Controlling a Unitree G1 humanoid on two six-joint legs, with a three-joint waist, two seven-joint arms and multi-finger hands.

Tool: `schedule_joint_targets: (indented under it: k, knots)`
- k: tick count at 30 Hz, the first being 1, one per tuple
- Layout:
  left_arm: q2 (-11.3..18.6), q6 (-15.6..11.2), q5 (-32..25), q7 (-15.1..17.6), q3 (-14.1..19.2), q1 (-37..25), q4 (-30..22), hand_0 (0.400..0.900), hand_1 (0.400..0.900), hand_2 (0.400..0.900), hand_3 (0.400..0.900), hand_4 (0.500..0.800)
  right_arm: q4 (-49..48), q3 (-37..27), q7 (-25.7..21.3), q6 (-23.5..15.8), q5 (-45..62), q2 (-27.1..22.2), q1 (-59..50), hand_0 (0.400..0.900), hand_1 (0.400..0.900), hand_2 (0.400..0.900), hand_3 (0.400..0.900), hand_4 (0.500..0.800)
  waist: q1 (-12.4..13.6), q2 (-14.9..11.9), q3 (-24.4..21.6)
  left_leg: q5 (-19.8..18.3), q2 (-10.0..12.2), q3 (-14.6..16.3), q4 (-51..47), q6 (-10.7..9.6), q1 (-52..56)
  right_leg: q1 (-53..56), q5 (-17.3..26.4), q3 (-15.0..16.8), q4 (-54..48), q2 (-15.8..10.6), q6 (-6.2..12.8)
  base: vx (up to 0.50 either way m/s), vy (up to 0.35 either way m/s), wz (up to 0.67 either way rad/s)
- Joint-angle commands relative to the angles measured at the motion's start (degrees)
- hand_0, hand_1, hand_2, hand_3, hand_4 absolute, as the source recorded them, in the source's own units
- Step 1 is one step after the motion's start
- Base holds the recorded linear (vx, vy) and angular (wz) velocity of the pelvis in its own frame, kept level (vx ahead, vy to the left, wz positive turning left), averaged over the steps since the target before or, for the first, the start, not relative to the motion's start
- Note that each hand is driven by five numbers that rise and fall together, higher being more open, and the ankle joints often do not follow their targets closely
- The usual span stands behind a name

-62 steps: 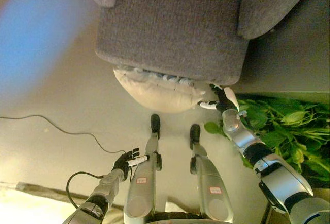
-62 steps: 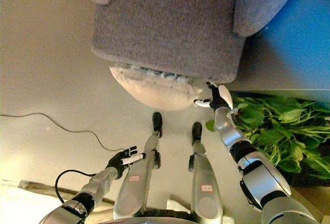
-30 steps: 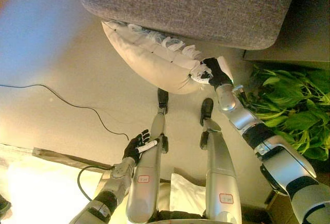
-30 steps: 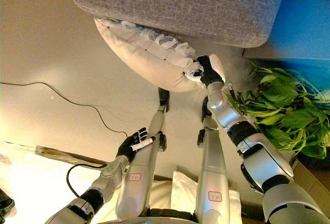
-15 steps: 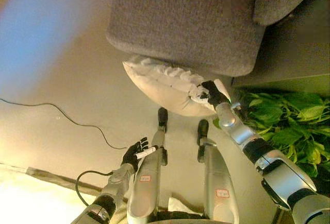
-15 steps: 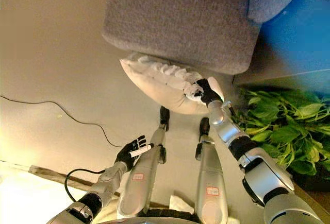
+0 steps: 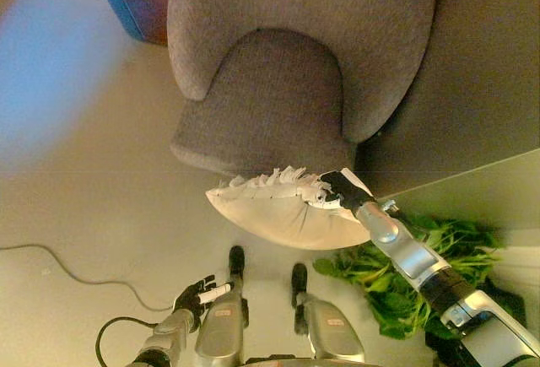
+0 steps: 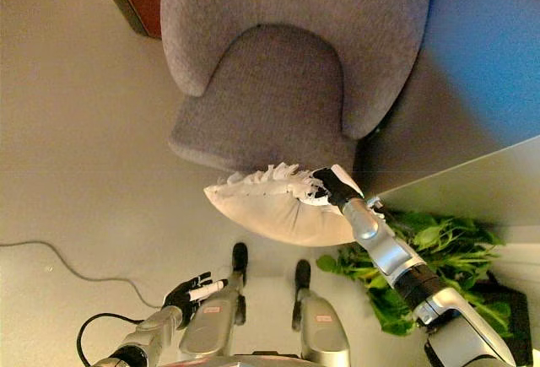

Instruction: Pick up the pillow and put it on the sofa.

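A cream pillow (image 7: 283,213) with a white fringed edge hangs just in front of the grey sofa chair (image 7: 287,89), level with the front edge of its seat. My right hand (image 7: 344,190) is shut on the pillow's right end by the fringe and holds it off the floor. The pillow's left end (image 8: 221,198) sticks out free. My left hand (image 7: 199,295) hangs low at the bottom left, fingers relaxed, holding nothing. The sofa's seat cushion (image 8: 274,89) is bare.
A leafy green plant (image 7: 396,278) stands on the floor at the lower right, beside my right arm. A low grey ledge or wall (image 7: 472,190) runs behind it on the right. A thin cable (image 7: 51,257) lies on the beige floor at the left.
The view has tilted up, so more of the sofa shows now. My right hand has lifted the pillow off the floor to the height of the seat's front edge. The left hand stays low.
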Motion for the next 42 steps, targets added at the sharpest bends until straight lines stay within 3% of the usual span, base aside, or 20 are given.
schedule_joint_targets:
  k: [1,6,10,16,21,22,23,25,27,31,35,42]
  knots:
    - [-0.6,1.6,3.8,0.7,-0.2,3.4,4.9,0.9,0.9,0.9,0.9,0.8,-13.7,-7.2,3.0,-3.2,1.8,-2.8,-3.3,0.4,0.4,0.4,0.4,0.5,-1.3,-0.6,-11.7,-9.3,-1.0,2.4,-0.4,-1.6,4.6,-1.8,0.0,-0.6,0.9,1.5,1.94,0.15,-0.061,-0.03]
    - [0.0,3.4,6.1,-0.1,2.4,4.0,7.5,0.9,0.9,0.9,0.9,0.8,-16.8,-11.5,6.4,0.2,4.0,-7.2,-6.6,0.4,0.4,0.4,0.4,0.5,-1.3,-1.6,-14.8,-10.3,-0.7,2.4,-0.4,-1.5,7.4,1.2,-0.6,-0.5,0.4,2.0,1.55,0.12,-0.044,0.03]
    - [0.5,4.4,6.5,-0.7,3.2,4.0,8.6,0.9,0.9,0.9,0.9,0.8,-13.7,-13.8,6.7,1.1,5.5,-11.1,-12.7,0.4,0.4,0.4,0.4,0.5,-0.4,-2.0,-16.0,-10.8,-0.7,1.6,-0.4,-1.5,8.8,3.2,-1.3,-1.5,0.3,1.9,1.28,0.07,-0.032,0.13]
    - [0.9,5.3,7.0,-0.6,3.0,5.0,8.7,0.9,0.9,0.9,0.9,0.8,-1.2,-12.6,4.9,0.3,6.7,-15.5,-24.6,0.4,0.4,0.4,0.4,0.5,2.5,-2.6,-17.4,-10.7,-0.7,-0.2,-0.1,-2.0,9.8,5.8,-2.4,-4.5,0.0,1.4,0.68,0.1,-0.019,0.3]
    - [1.6,6.7,7.0,-0.7,1.8,4.6,9.9,0.9,0.9,0.9,0.9,0.8,11.2,-6.1,3.7,-0.7,9.5,-16.9,-36.1,0.4,0.4,0.4,0.4,0.5,5.6,-3.2,-17.4,-10.4,-0.9,-2.6,0.5,-2.3,9.8,7.4,-3.4,-7.0,0.3,1.2,-0.2,0.11,-0.023,0.42]
    - [1.9,6.9,7.0,-0.6,1.6,4.7,10.0,0.9,0.9,0.9,0.9,0.8,13.7,-4.7,3.6,-0.6,9.7,-16.9,-38.2,0.549,0.549,0.549,0.549,0.589,6.3,-3.3,-17.4,-10.3,-0.9,-3.2,0.6,-2.4,9.8,7.8,-3.5,-7.5,0.2,1.3,-0.38,0.13,-0.028,0.43]
    - [2.0,7.3,7.1,-0.6,1.2,4.6,10.2,0.9,0.9,0.9,0.9,0.8,17.7,-3.1,5.4,0.0,9.4,-16.4,-40.9,0.9,0.9,0.9,0.9,0.8,7.2,-3.4,-17.4,-10.3,-1.0,-4.0,0.6,-2.6,9.8,8.2,-3.7,-8.0,0.0,1.3,-0.58,0.13,-0.031,0.46]
    - [2.3,8.3,7.6,-1.2,0.3,4.3,10.3,0.9,0.9,0.9,0.9,0.8,25.4,1.1,6.5,1.1,10.5,-15.6,-45.4,0.9,0.9,0.9,0.9,0.8,8.5,-3.5,-17.5,-10.0,-1.1,-5.2,0.6,-2.8,9.7,8.7,-3.8,-8.9,-0.3,1.3,-0.76,0.09,-0.035,0.45]
    - [2.7,7.6,7.7,-2.3,-1.4,3.9,10.8,0.9,0.9,0.9,0.9,0.8,36.9,4.7,7.3,-0.6,9.7,-14.1,-51.3,0.9,0.9,0.9,0.9,0.8,10.3,-3.5,-17.2,-9.6,-1.1,-6.4,0.7,-3.0,9.4,9.3,-3.9,-10.3,-0.4,1.3,-1.01,0.05,-0.034,0.44]
    - [2.7,7.4,8.1,-3.9,-4.5,4.0,10.5,0.9,0.9,0.9,0.9,0.8,48.5,6.1,8.3,-1.5,8.5,-12.9,-57.0,0.9,0.9,0.9,0.9,0.8,12.8,-2.9,-16.9,-9.0,-1.2,-8.5,0.5,-3.2,8.9,10.1,-4.0,-12.3,-0.9,1.3,-1.23,0.01,-0.009,0.36]
    - [2.9,7.4,8.4,-4.2,-5.2,4.4,10.3,0.9,0.9,0.9,0.9,0.8,50.0,7.5,7.0,-2.3,7.7,-12.2,-58.3,0.9,0.9,0.9,0.9,0.8,13.3,-2.0,-16.7,-8.6,-1.6,-9.5,0.4,-3.2,9.0,10.6,-4.0,-13.0,-1.1,1.0,-1.2,-0.03,0.027,0.08]
    - [2.2,7.3,9.2,-5.0,-5.2,4.9,9.4,0.9,0.9,0.9,0.9,0.8,45.8,7.2,6.4,-1.6,8.3,-12.2,-56.7,0.9,0.9,0.9,0.9,0.8,11.7,-1.0,-17.2,-8.9,-1.8,-8.2,0.2,-3.1,10.0,10.9,-3.6,-12.2,-1.3,0.4,-0.73,-0.04,0.044,-0.16]
